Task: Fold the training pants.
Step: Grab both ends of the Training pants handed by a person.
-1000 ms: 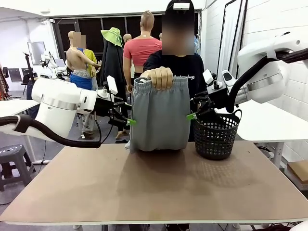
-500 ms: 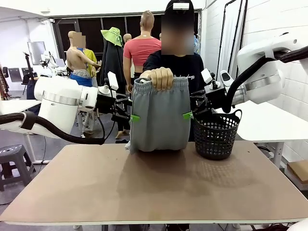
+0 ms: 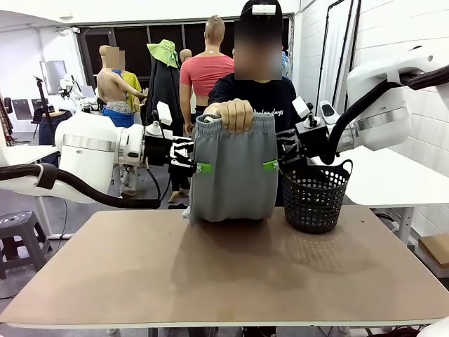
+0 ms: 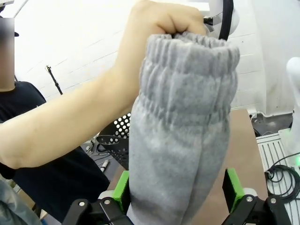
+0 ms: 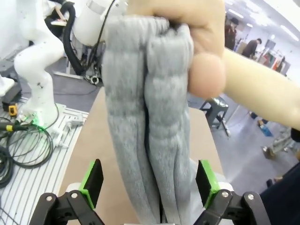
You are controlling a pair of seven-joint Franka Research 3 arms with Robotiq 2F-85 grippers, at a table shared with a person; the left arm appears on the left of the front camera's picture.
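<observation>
Folding has not begun, as I judge it: the training pants (image 3: 233,172) hang in the air over the far side of the table (image 3: 224,281), pinched at the gathered waistband by the person's hand (image 3: 235,112), hem low near the tabletop. The left claw (image 3: 202,167) and right claw (image 3: 270,166) each stand with jaws apart astride a side edge of the cloth, clamped on nothing. Handover, laying flat and every fold remain. The pants look plain light grey, soft, bunched double
</observation>
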